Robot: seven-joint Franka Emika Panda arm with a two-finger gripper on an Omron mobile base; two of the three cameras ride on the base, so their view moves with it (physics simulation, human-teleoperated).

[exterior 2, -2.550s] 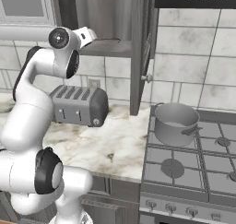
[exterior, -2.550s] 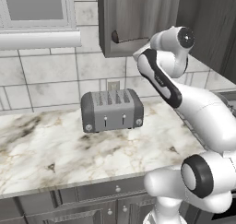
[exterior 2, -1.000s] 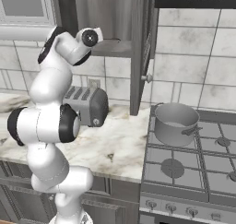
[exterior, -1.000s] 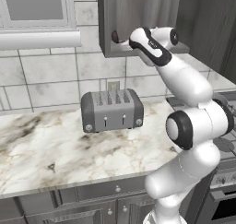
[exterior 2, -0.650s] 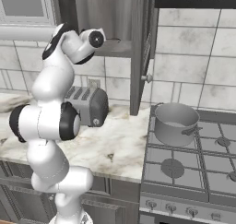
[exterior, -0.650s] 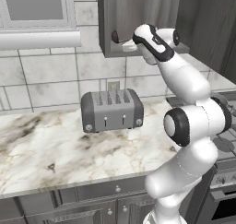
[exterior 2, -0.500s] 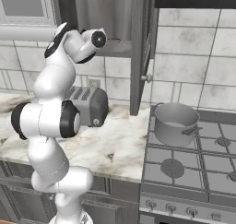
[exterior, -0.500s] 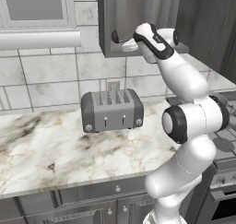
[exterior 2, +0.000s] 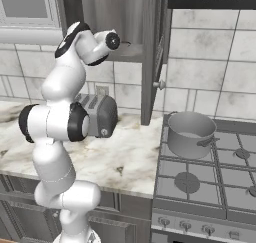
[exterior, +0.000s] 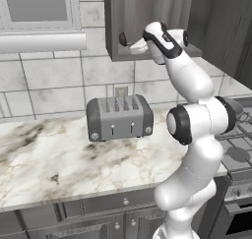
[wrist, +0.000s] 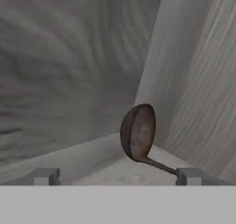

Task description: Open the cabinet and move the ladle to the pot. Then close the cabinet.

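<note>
1. The fingers [wrist: 115, 176] stand spread apart with nothing between them; their two tips rise at the bottom of the hand view, one to the left and one to the right.
2. The ladle [wrist: 138, 134] lies just beyond the tips on the cabinet shelf [wrist: 97, 154]. Its thin handle runs down and toward the right tip, ending close beside it; whether they touch cannot be told. The dark brown bowl stands on edge at the far end, turned sideways.
3. The ladle's long axis slants from the right tip back toward the rear left corner of the cabinet [exterior: 147, 21], where the back wall meets the side wall.
4. The arm rises from the base, bends at a dark elbow joint above the surface [exterior: 59, 159], and reaches up with the hand pushed level into the open cabinet's bottom shelf.
5. The cabinet door [exterior 2: 152, 52] hangs swung open, edge-on in the right base view, its round knob [exterior 2: 158, 84] facing the stove.
6. On the surface below sits a grey toaster [exterior: 119, 117]. Farther right the pot [exterior 2: 190, 133] stands on the rear left burner of the stove [exterior 2: 210, 182].
</note>
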